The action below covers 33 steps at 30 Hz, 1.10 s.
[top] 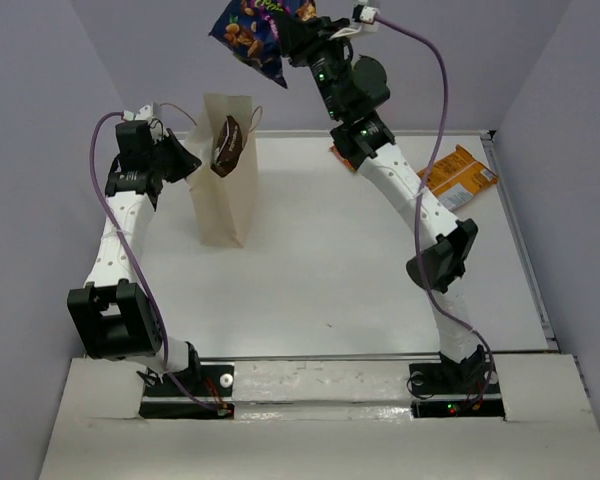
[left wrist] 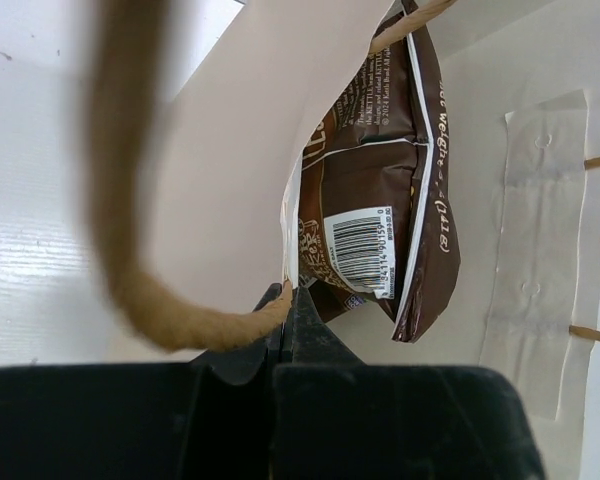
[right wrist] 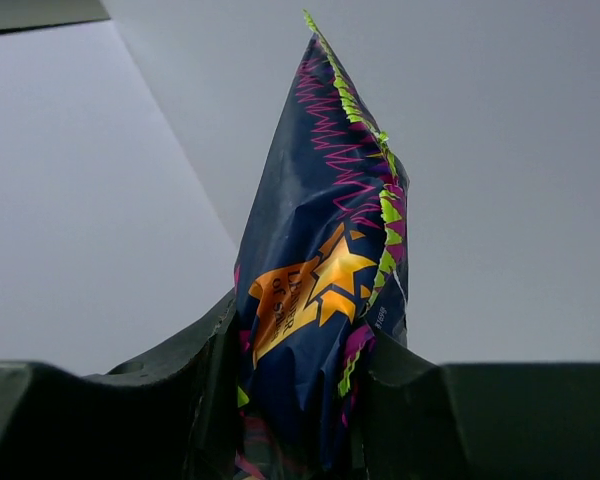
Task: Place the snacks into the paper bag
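The tall tan paper bag (top: 223, 200) stands upright at the back left of the table. My left gripper (top: 187, 160) is shut on its near rim (left wrist: 288, 300), beside a cord handle (left wrist: 130, 260). A dark brown packet (top: 227, 145) sticks out of the bag's mouth; in the left wrist view it (left wrist: 375, 200) hangs inside the opening. My right gripper (top: 295, 38) is raised high, above and to the right of the bag, shut on a purple packet (top: 248, 30), which shows between its fingers (right wrist: 315, 290). An orange packet (top: 460, 176) lies at the right. The teal packet is out of view.
A red-orange packet (top: 337, 153) peeks out behind the right arm near the table's back edge. Grey walls close in the table at the back and both sides. The right arm's forearm (top: 410, 195) stretches across the right half of the table.
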Each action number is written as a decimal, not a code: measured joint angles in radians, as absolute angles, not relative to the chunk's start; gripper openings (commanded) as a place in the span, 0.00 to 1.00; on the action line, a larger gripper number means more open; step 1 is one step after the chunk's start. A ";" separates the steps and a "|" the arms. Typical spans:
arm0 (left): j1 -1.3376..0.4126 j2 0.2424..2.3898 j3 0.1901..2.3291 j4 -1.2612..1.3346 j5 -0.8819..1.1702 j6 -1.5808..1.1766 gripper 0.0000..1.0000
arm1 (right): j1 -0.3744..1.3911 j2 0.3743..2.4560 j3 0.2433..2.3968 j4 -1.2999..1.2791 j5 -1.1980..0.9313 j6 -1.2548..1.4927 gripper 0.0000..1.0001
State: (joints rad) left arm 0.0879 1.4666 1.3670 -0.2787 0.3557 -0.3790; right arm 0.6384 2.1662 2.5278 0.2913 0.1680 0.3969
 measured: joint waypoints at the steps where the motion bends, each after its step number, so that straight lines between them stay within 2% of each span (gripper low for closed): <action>1: 0.087 1.467 1.367 -0.276 0.355 -0.380 0.00 | 0.658 2.183 2.527 0.316 0.173 0.387 0.01; 12: 0.086 1.467 1.367 -0.271 0.355 -0.396 0.00 | 0.859 2.372 2.499 0.430 0.340 0.218 0.01; 17: 0.086 1.467 1.367 -0.273 0.352 -0.402 0.00 | 0.889 2.384 2.450 0.459 0.434 0.195 0.01; 24: 0.078 1.467 1.367 -0.265 0.352 -0.417 0.00 | 0.889 2.407 2.535 0.527 0.571 0.123 0.01; 28: 0.078 1.467 1.367 -0.264 0.352 -0.426 0.00 | 0.885 2.310 2.331 0.602 0.643 0.117 0.01; 33: 0.078 1.471 1.367 -0.266 0.351 -0.430 0.00 | 0.905 2.327 2.300 0.573 0.710 0.109 0.01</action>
